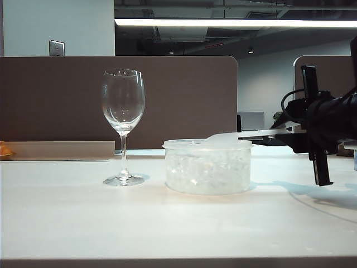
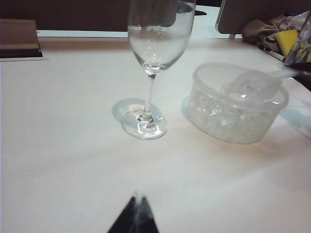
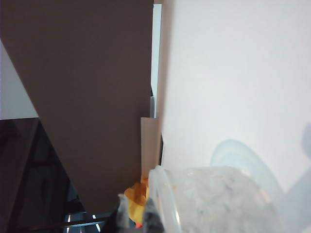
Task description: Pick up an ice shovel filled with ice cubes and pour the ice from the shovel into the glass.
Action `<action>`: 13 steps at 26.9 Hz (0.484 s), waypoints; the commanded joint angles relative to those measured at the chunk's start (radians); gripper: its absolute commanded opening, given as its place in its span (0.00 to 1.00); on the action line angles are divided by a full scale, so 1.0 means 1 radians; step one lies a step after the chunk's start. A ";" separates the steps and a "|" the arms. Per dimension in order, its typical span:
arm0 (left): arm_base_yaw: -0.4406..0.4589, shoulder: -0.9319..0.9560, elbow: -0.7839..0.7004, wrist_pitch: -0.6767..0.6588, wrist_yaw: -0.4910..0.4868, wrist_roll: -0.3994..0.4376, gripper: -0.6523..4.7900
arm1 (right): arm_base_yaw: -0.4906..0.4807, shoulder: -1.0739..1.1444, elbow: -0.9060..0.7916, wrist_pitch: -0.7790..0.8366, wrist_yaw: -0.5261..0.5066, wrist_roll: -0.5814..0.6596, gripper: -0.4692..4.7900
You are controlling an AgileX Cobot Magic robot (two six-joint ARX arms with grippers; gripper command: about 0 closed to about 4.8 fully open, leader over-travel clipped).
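Ice shovel, translucent, boxy: right hand clamps flat handle; left hand prob. closed, empty.

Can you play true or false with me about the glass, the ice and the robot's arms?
1. The glass has ice in it. False: it is empty.
2. The tub holds ice cubes. True.
3. The right gripper holds the shovel by its handle. True, with the bowl over the tub.
4. The glass lies on its side. False: it stands upright on the table.
5. The left gripper grips the glass's stem. False: its fingers are shut on nothing, well short of the glass.
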 commanded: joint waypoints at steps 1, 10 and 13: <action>0.001 0.001 0.001 0.002 0.007 0.004 0.11 | 0.000 -0.002 0.000 0.035 0.002 0.028 0.09; 0.001 0.001 0.001 0.002 0.007 0.003 0.11 | 0.000 -0.002 0.001 0.117 -0.001 0.095 0.09; 0.001 0.001 0.001 0.002 0.007 0.003 0.11 | 0.001 -0.002 0.014 0.146 -0.003 0.107 0.09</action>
